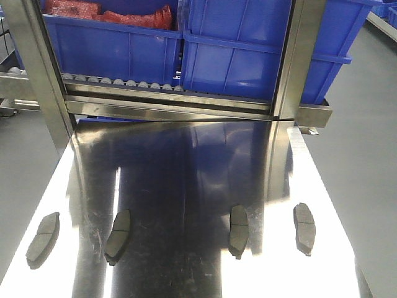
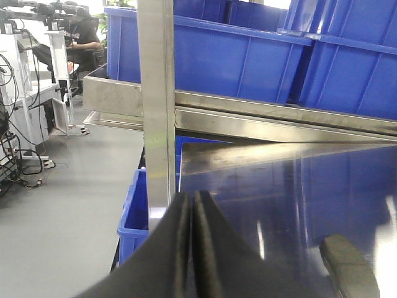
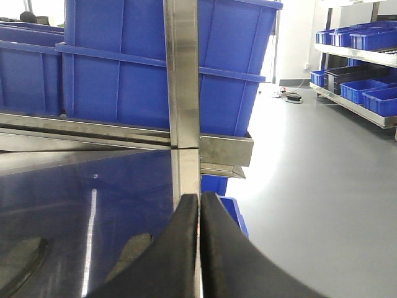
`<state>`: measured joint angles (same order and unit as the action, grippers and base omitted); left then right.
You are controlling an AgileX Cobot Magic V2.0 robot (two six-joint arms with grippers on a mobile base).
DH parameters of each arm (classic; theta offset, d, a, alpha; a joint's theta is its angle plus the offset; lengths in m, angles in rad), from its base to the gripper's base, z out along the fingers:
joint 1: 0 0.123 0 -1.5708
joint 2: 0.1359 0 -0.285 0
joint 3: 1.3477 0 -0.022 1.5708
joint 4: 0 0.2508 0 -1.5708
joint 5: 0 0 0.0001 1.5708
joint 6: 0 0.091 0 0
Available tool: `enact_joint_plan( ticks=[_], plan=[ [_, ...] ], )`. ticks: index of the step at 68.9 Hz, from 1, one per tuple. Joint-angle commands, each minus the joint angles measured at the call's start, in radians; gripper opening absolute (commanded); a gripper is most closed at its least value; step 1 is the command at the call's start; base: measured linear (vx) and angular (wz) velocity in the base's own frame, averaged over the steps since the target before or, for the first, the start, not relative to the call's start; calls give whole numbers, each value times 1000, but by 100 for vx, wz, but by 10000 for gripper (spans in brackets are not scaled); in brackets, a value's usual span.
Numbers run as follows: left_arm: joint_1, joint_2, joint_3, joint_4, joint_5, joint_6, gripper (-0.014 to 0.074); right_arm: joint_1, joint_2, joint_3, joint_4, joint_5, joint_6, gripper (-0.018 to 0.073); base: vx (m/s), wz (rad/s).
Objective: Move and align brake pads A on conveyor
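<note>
Several grey brake pads A lie in a row on the mirror-shiny steel tabletop (image 1: 198, 155): far left (image 1: 43, 239), left of centre (image 1: 118, 234), right of centre (image 1: 239, 228), far right (image 1: 304, 226). No gripper shows in the front view. My left gripper (image 2: 190, 196) is shut and empty, over the table's left edge, with one pad (image 2: 348, 268) to its right. My right gripper (image 3: 199, 195) is shut and empty, near the table's right edge, with pads (image 3: 133, 254) (image 3: 18, 268) to its left.
Blue bins (image 1: 124, 49) (image 1: 248, 56) stand on a small-roller rack (image 1: 124, 84) behind the table. Steel posts (image 1: 37, 74) (image 1: 291, 62) rise at the table's back corners. More blue bins (image 2: 133, 211) sit under the table, with grey floor on both sides.
</note>
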<state>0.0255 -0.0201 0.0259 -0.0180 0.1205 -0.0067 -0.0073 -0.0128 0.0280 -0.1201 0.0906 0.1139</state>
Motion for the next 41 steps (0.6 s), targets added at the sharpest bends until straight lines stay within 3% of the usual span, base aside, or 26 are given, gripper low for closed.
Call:
enact_joint_plan(
  ticks=[1, 41],
  plan=[
    [-4, -5, 17, -4, -72, -9, -6, -5, -10, 12, -10, -76, -8, -11, 0, 0],
    [-4, -5, 17, -4, -72, -9, -6, -5, -10, 12, -10, -76, -8, -11, 0, 0]
  ],
)
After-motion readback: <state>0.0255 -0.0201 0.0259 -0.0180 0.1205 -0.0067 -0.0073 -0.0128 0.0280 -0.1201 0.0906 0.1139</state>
